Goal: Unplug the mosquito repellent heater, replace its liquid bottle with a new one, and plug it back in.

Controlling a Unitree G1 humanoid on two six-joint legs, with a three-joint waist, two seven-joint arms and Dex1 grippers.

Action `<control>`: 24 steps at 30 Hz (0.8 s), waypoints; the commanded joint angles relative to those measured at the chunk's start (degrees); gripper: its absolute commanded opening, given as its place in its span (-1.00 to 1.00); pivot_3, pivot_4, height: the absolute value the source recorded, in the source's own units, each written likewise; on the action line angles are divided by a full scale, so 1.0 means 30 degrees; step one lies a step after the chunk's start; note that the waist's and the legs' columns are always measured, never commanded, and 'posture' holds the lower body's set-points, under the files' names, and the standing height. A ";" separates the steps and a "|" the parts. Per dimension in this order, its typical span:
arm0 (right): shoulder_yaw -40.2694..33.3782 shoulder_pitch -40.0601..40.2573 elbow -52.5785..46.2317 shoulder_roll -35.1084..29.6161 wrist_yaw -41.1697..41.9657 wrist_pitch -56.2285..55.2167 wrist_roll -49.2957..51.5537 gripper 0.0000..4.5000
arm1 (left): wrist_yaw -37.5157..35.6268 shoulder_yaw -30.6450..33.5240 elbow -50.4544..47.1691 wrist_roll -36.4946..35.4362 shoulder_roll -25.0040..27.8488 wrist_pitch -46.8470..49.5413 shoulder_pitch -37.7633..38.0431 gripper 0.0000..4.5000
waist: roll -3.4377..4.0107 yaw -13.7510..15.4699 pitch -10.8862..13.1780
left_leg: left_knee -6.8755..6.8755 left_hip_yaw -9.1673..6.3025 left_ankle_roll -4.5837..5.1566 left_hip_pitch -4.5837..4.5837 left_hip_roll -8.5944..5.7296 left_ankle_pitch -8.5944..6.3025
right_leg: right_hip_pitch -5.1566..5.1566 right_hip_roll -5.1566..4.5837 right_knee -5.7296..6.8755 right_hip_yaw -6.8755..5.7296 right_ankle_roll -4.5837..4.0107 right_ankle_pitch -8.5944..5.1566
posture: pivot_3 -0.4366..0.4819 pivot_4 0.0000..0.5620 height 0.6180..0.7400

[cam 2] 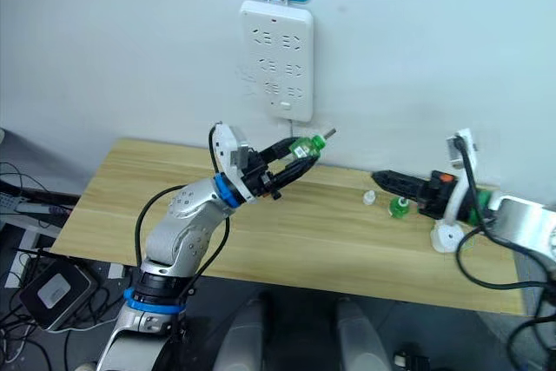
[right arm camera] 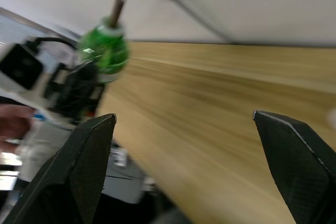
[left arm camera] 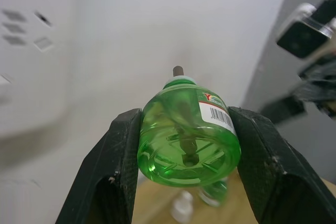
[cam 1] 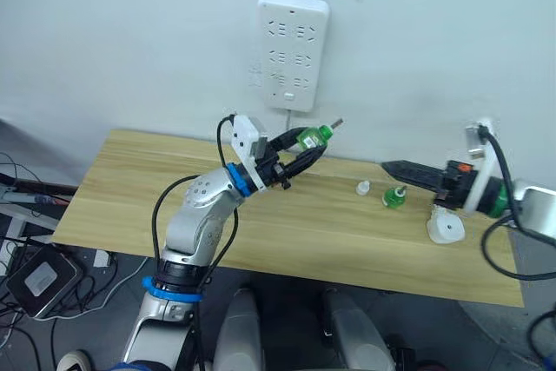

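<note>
My left gripper (cam 1: 309,147) is raised over the table's back edge, below the power strip, and is shut on a green liquid bottle (cam 1: 314,136) with a bare wick tip. The left wrist view shows both fingers (left arm camera: 118,171) pressing the sides of the bottle (left arm camera: 186,140). The white mosquito repellent heater (cam 1: 445,228) lies on the table at the right. A second green bottle (cam 1: 394,196) and a small white cap (cam 1: 362,187) stand to its left. My right gripper (cam 1: 387,166) hovers open above them, pointing left, with nothing between its fingers (right arm camera: 89,156).
A long white power strip (cam 1: 293,49) hangs on the wall above the wooden table (cam 1: 174,206), its cord running down behind the table. Cables and a black box (cam 1: 39,280) lie on the floor at the left.
</note>
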 commanded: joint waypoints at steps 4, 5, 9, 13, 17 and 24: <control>0.2267 0.1404 0.1022 -0.3948 0.2917 0.0141 -0.8678 0.98 | 0.0066 0.0194 -0.1918 -0.0889 0.0133 0.0653 0.1088 -0.01 | 0.0006 -0.0052 -0.0003 | 0.0034 0.0012 -0.0001 -0.0001 0.0009 0.0000 | -0.0002 0.0011 0.0004 0.0023 0.0006 -0.0001 | -0.15 0.00 1.00; 0.2516 0.1466 0.1324 -0.4042 0.3131 0.0289 -0.9299 0.98 | 0.0161 0.0165 -0.2037 -0.0902 0.0074 0.0699 0.1185 -0.01 | 0.0006 -0.0050 -0.0003 | 0.0047 0.0015 -0.0001 -0.0011 0.0009 0.0000 | -0.0002 0.0008 -0.0004 0.0026 0.0014 0.0004 | -0.14 0.00 1.00; 0.3926 0.0853 0.2301 -0.3320 0.3723 0.0749 -1.1821 0.98 | 0.0383 -0.0096 -0.2127 -0.0648 -0.0265 0.0436 0.1481 -0.01 | 0.0006 -0.0091 -0.0003 | 0.0065 0.0054 -0.0001 -0.0007 -0.0001 -0.0001 | -0.0001 0.0000 -0.0010 0.0070 0.0049 0.0023 | -0.13 0.03 1.00; 0.5090 -0.0016 0.3636 -0.2635 0.4374 0.0179 -1.4713 0.98 | 0.0601 -0.0126 -0.2409 -0.0613 -0.0407 0.0509 0.1623 -0.01 | 0.0007 -0.0159 -0.0003 | 0.0068 0.0053 0.0000 -0.0008 -0.0006 -0.0001 | -0.0002 0.0000 -0.0008 0.0073 0.0054 0.0026 | -0.08 0.05 1.00; 0.5633 -0.1265 0.5322 -0.1464 0.4604 0.0003 -1.6871 0.98 | 0.0905 0.0007 -0.2543 -0.0390 -0.0257 0.0446 0.1879 -0.01 | 0.0008 -0.0195 -0.0002 | 0.0063 0.0058 0.0001 -0.0007 -0.0007 -0.0003 | -0.0004 -0.0002 -0.0013 0.0078 0.0055 0.0027 | -0.05 0.06 1.00; 0.5930 -0.2503 0.7039 0.0168 0.5284 0.0265 -1.9461 0.98 | 0.1152 0.0043 -0.2978 -0.0329 0.0006 0.0659 0.2218 -0.01 | 0.0014 -0.0118 0.0003 | 0.0054 0.0052 0.0007 -0.0014 -0.0014 -0.0008 | -0.0004 -0.0003 -0.0021 0.0074 0.0056 0.0026 | 0.00 0.09 1.00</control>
